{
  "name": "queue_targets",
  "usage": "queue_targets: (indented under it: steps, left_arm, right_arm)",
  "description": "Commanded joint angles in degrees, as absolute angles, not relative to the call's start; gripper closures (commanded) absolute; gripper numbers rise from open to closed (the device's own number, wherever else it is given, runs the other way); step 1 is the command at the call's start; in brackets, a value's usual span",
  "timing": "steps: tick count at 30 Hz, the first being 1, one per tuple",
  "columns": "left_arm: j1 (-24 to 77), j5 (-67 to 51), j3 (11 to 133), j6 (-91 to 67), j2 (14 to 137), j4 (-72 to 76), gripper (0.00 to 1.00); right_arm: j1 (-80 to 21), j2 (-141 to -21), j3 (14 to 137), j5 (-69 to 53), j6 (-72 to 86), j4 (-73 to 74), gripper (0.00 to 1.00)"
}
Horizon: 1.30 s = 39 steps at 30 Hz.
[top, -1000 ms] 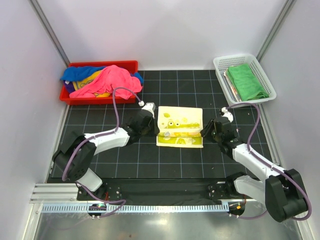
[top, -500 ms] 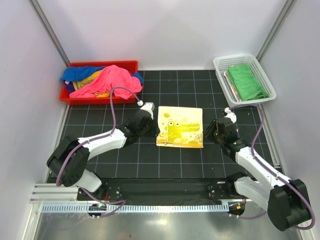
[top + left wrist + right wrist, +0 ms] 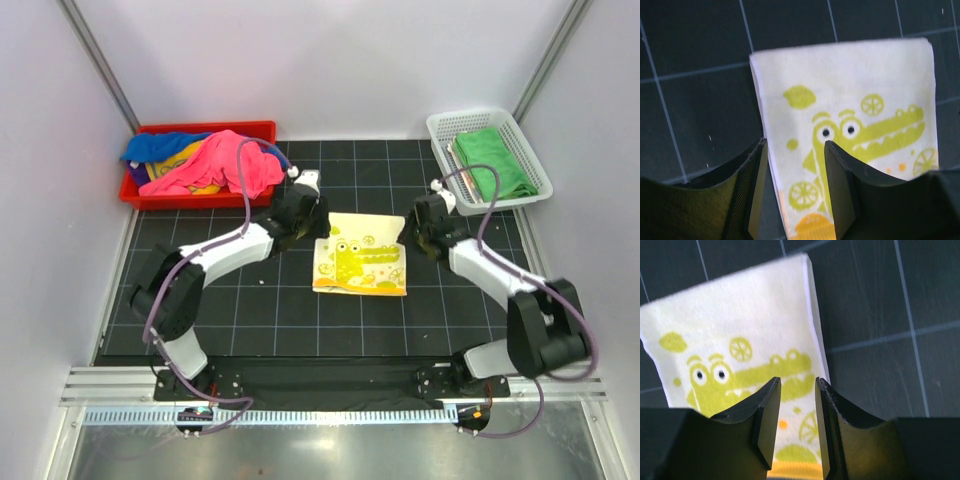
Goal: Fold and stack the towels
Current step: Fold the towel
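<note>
Black tabletop [image 3: 250, 320] ruled with a pale grid, boxed in by plain light walls [image 3: 330, 60]. At the far left corner, a red tray [image 3: 250, 127] heaped with loose cloths, a pink towel [image 3: 225, 160] on top and a blue towel [image 3: 155, 145] at the tray's left end. At the far right corner, a white basket [image 3: 440, 125] with a folded green towel [image 3: 492, 162] inside.

Near the middle of the tabletop, a little toward the far edge, a folded cream towel [image 3: 362, 255] lying flat. Printed on it, a yellow-green crocodile and lemon slices, with an orange band along the near edge.

Left gripper [image 3: 795, 145] astride that towel's left edge near the far corner, jaws well apart, one finger over bare tabletop and the other over cloth, nothing pinched; contact with the cloth impossible to tell. Right gripper [image 3: 797, 382] over the right side of the same towel, jaws parted by a narrower gap, nothing held, crocodile print visible through the gap.
</note>
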State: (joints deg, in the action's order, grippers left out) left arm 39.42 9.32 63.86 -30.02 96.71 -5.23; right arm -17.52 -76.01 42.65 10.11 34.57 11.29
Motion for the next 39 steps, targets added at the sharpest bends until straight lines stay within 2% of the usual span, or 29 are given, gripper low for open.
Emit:
queue_targets:
  steps: [1,5,14,19,28,34,39]
  left_arm:
    - [36.3,9.3,70.9,-25.9,101.0,-6.9,0.47]
    - [33.8,5.9,77.2,-23.0,107.6,-8.5,0.47]
    - [32.0,2.5,84.3,-20.0,116.1,-10.0,0.46]
    - [31.7,3.5,86.3,-20.9,120.8,-10.5,0.47]
    - [31.7,10.6,86.1,-22.7,122.2,-9.7,0.47]
    - [31.7,9.2,86.9,-22.9,124.1,-8.3,0.47]
    - [31.6,8.6,87.0,-23.6,125.3,-7.0,0.49]
  right_arm:
    - [-16.8,-85.2,52.0,10.5,31.1,9.3,0.59]
    - [-16.3,-95.1,62.2,13.5,29.0,12.6,0.60]
    - [-14.9,-106.9,70.3,14.6,27.3,14.6,0.60]
    - [-13.8,-108.9,70.9,14.7,26.6,14.1,0.59]
    - [-13.2,-111.8,72.3,13.7,25.9,12.3,0.59]
    - [-13.1,-113.7,74.0,12.7,25.8,12.4,0.59]
    - [-13.1,-114.2,74.1,12.8,26.2,12.2,0.65]
